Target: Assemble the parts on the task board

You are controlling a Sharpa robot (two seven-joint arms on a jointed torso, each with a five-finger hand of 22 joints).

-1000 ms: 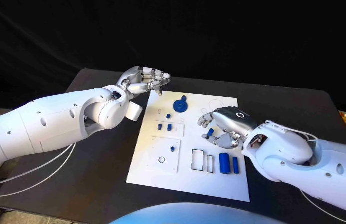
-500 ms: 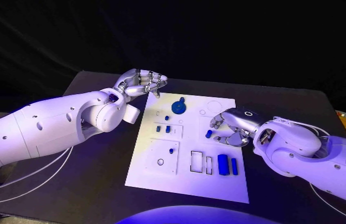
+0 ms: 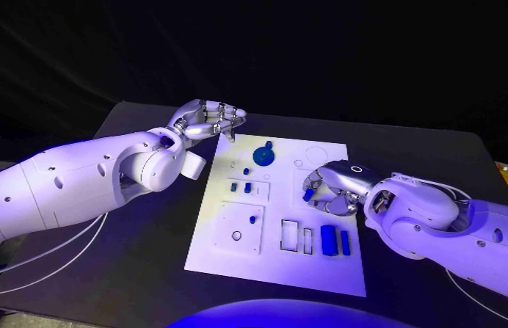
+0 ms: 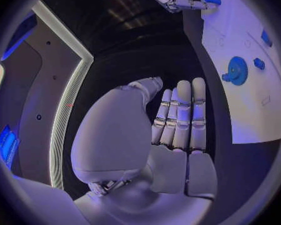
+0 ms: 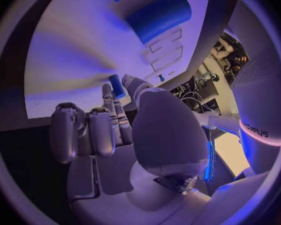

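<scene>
1. Over the right half of the task board (image 3: 217,251), my right hand (image 3: 330,188) pinches a small blue peg (image 3: 308,194) between thumb and fingertips, lifted well clear of the white surface; the right wrist view shows the same peg (image 5: 117,86) at my fingertips.
2. My left hand (image 3: 208,119) hangs past the board's far left corner with fingers curled in on nothing.
3. I judge the peg light, rigid and smooth plastic, so it could twist or slip; the hold belongs on its sides, leaving the lower end free to enter a hole.
4. My count on the board: one blue gear (image 3: 263,154) near the far edge, two blue cylinders (image 3: 329,238) lying side by side near the right edge, and about four small blue pieces (image 3: 247,188) standing in the left panels.
5. The board lies flat on the black table (image 3: 138,269).
</scene>
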